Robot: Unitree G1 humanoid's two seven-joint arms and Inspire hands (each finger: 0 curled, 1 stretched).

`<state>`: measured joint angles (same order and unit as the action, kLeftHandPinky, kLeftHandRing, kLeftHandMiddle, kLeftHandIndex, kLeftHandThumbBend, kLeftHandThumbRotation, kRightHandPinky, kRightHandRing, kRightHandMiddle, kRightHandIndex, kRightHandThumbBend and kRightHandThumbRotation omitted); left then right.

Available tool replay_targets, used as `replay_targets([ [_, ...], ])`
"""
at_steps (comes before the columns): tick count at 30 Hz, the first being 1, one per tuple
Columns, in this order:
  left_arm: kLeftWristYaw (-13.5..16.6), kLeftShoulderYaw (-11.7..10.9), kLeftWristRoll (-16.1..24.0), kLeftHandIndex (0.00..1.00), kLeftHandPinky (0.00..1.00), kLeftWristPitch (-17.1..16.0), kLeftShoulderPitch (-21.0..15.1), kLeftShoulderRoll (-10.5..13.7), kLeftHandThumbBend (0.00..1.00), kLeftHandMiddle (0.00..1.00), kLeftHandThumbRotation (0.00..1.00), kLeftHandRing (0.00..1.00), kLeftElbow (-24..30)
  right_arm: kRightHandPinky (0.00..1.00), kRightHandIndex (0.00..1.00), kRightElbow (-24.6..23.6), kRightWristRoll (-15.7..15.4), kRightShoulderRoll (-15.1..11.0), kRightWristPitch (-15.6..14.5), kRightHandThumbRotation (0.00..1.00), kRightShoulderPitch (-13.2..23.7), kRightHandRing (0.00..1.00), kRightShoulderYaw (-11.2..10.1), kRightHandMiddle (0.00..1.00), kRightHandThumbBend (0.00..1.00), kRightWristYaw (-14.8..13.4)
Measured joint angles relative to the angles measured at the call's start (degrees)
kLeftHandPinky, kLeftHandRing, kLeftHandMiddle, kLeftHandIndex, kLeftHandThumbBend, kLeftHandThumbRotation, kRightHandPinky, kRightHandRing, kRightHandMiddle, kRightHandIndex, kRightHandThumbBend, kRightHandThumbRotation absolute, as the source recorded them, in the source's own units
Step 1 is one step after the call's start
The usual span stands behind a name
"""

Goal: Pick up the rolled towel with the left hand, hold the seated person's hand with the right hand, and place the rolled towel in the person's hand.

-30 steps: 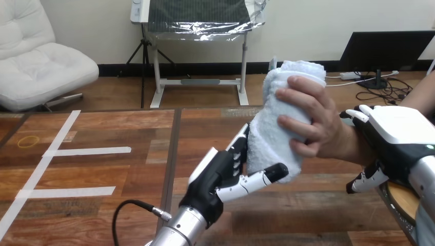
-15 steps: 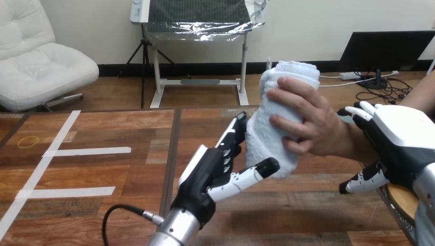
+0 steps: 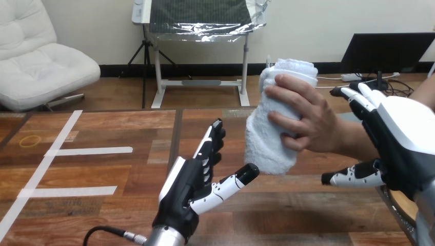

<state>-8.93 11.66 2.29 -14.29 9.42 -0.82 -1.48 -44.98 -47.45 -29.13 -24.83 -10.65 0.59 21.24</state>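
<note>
The white rolled towel (image 3: 268, 138) stands upright above the table, gripped round its upper half by the person's hand (image 3: 308, 119), which comes in from the right. My left hand (image 3: 191, 185) is below and to the left of the towel, open, with straight fingers pointing up and the thumb reaching toward the towel's lower end across a small gap. My right hand (image 3: 405, 134) is at the person's wrist, open, with its fingers stretched up behind the wrist and its thumb sticking out below it. I cannot tell whether it touches the wrist.
White tape strips (image 3: 87, 151) and a small yellow ring mark (image 3: 28, 141) lie on the left part of the wooden table (image 3: 128, 205). A round wooden disc (image 3: 402, 206) sits at the table's right edge under my right arm.
My left hand has drawn back from the towel to the left. My right hand has risen, still at the person's wrist. The person's hand keeps hold of the towel.
</note>
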Motion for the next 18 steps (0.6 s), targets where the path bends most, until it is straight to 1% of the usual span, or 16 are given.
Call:
replay_targets([
  [4, 2.6, -0.2, 0.7, 0.98, 0.95, -3.0, 2.6, -0.3, 0.67, 0.98, 0.45, 0.97, 1.9, 1.00, 0.91, -2.9, -1.4, 4.7, 0.8, 0.00, -2.3, 1.00, 1.2, 1.00, 0.74, -4.0],
  [6, 3.6, -0.3, 0.9, 0.98, 0.95, -4.3, 3.5, -0.5, 0.66, 0.98, 0.47, 0.97, 2.5, 1.00, 0.91, -4.1, -1.9, 6.7, 1.5, 0.00, -3.4, 1.00, 1.8, 1.00, 0.73, -5.4],
  [12, 6.3, -0.6, 2.6, 0.97, 0.94, -6.5, 4.0, -0.5, 0.63, 0.97, 0.51, 0.95, 3.8, 0.99, 0.90, -5.5, -2.2, 10.8, 4.6, 0.00, -6.0, 1.00, 3.2, 0.99, 0.70, -9.8],
  [15, 7.7, -0.8, 2.9, 0.97, 0.93, -8.4, 4.2, -0.5, 0.61, 0.96, 0.50, 0.94, 4.4, 0.95, 0.90, -6.0, -1.9, 12.9, 6.7, 0.00, -7.6, 1.00, 3.8, 0.99, 0.68, -12.6],
  [16, 8.1, -0.9, 2.9, 0.96, 0.92, -9.1, 4.2, -0.4, 0.58, 0.95, 0.49, 0.94, 4.6, 0.92, 0.89, -6.2, -1.8, 13.5, 7.4, 0.00, -8.0, 1.00, 3.9, 0.98, 0.66, -13.3],
  [18, 9.0, -1.1, 2.9, 0.96, 0.92, -10.6, 4.3, -0.4, 0.56, 0.95, 0.48, 0.93, 5.1, 0.90, 0.89, -6.4, -1.2, 15.0, 8.8, 0.00, -8.9, 1.00, 4.3, 0.98, 0.64, -15.0],
])
